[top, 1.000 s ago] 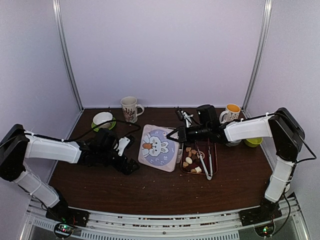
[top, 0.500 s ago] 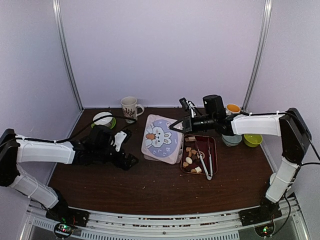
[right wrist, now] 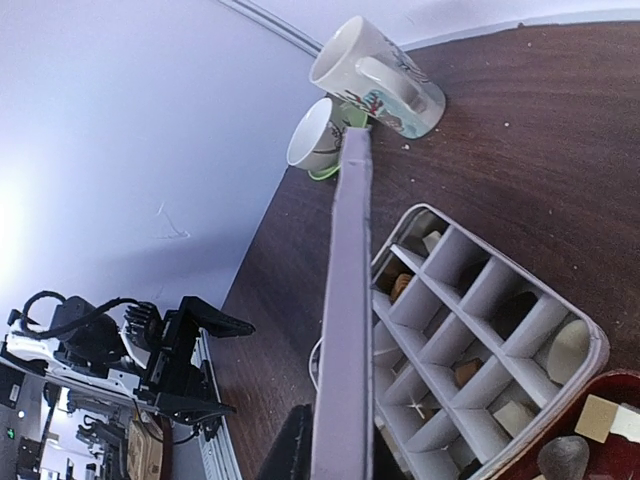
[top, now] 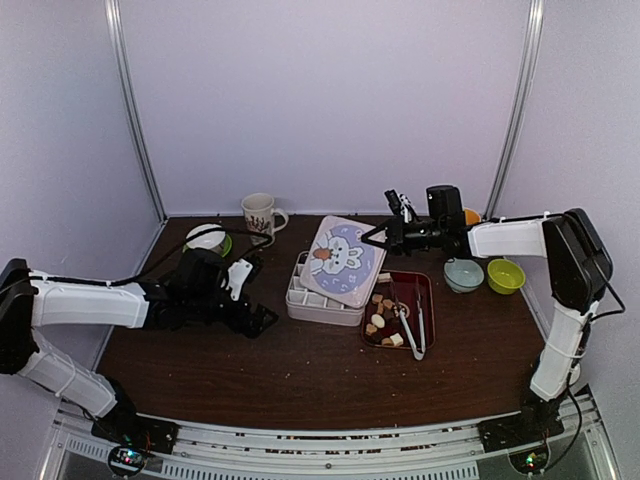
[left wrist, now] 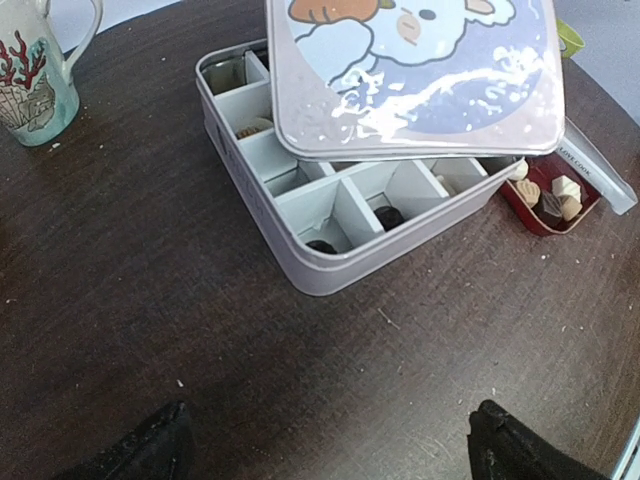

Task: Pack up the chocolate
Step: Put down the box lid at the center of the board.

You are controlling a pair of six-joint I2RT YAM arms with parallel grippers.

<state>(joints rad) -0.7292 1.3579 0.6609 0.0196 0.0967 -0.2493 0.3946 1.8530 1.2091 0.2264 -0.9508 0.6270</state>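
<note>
right pincer clenched on the bunny lid, holding it tilted above the divided tin; left pincer hangs released at the tin's left. most compartments look filled; more chocolate lies in the red tray, right of the tin.

Chocolate in tray, right of box

A robot test booth — pale lilac wall panels and slim aluminium corner posts enclose a dark brown wooden table. Two white-and-black robot arms stand on a grey metal rail.
</note>
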